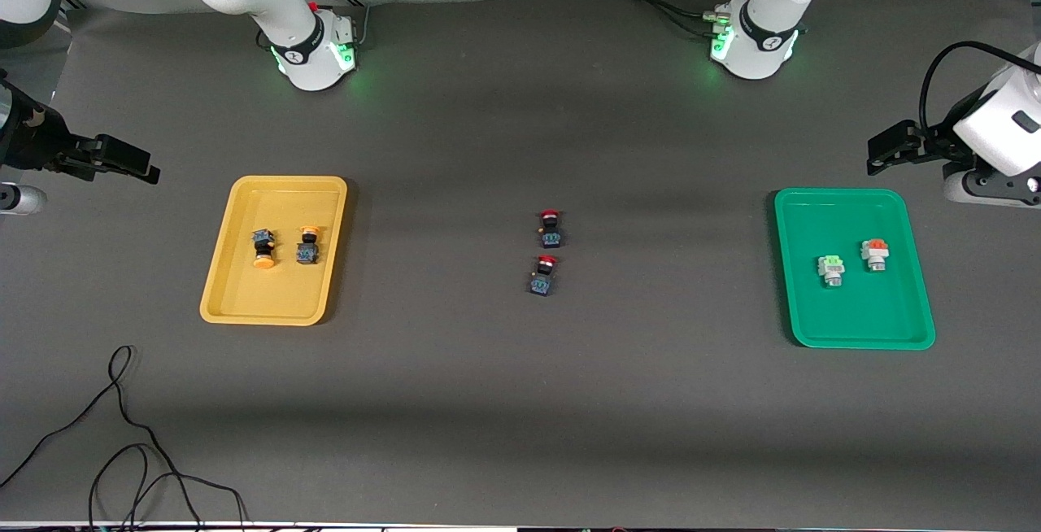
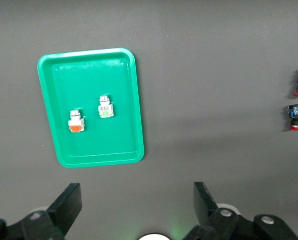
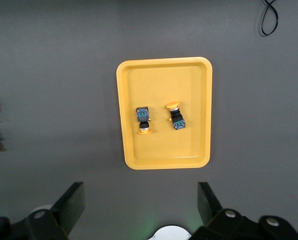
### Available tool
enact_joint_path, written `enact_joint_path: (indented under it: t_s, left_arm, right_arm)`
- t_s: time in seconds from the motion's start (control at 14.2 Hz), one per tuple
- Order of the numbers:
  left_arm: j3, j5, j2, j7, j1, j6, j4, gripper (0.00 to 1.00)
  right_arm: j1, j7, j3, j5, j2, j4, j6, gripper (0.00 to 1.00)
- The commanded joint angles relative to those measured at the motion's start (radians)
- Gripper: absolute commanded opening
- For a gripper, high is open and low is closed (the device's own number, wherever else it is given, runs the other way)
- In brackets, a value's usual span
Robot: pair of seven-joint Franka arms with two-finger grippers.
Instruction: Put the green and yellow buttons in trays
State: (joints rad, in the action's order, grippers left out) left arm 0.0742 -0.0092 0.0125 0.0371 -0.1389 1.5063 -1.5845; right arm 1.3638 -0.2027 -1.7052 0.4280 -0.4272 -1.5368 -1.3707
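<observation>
Trays, two. Yellow tray lies toward the right arm's end of the table; green tray lies toward the left arm's end. Both sit flat, well apart.

Yellow-capped buttons, two, dark bodies, both on their sides in the yellow tray. First yellow button has its cap pointing to 6 o'clock in the front view; second yellow button, just beside it, has its cap at 12 o'clock.

Grey-bodied buttons, two, both in the green tray. Green-capped button lies nearer the front camera; orange-capped button lies beside it, at about 2 o'clock from it in the front view.

Red-capped buttons, two, dark bodies, on the bare table midway between the trays, one at 12 o'clock of the other, caps toward the robots.

Right gripper: raised at the table's edge past the yellow tray, arm drawn back, waiting. Fingers spread wide, nothing between them.

Left gripper: raised just off the green tray's corner nearest the left arm's base, arm drawn back, waiting. Fingers spread wide, holding nothing.

Cable, black, loose, looped on the table near the front camera at the right arm's end.
</observation>
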Motion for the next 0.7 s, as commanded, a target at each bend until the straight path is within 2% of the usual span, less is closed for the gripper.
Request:
enact_joint_path:
  t_s: [0.0,0.63]
  left_arm:
    - [0.013,0.011,0.018,0.000,-0.014,-0.001,0.029,1.00]
    - [0.012,0.011,0.024,0.000,-0.014,-0.001,0.034,1.00]
  right_arm:
    - [-0.009,0.019,0.004,-0.017,-0.004,0.012,0.018,1.00]
    - [-0.042,0.020,0.024,-0.015,-0.025,0.024,0.016,1.00]
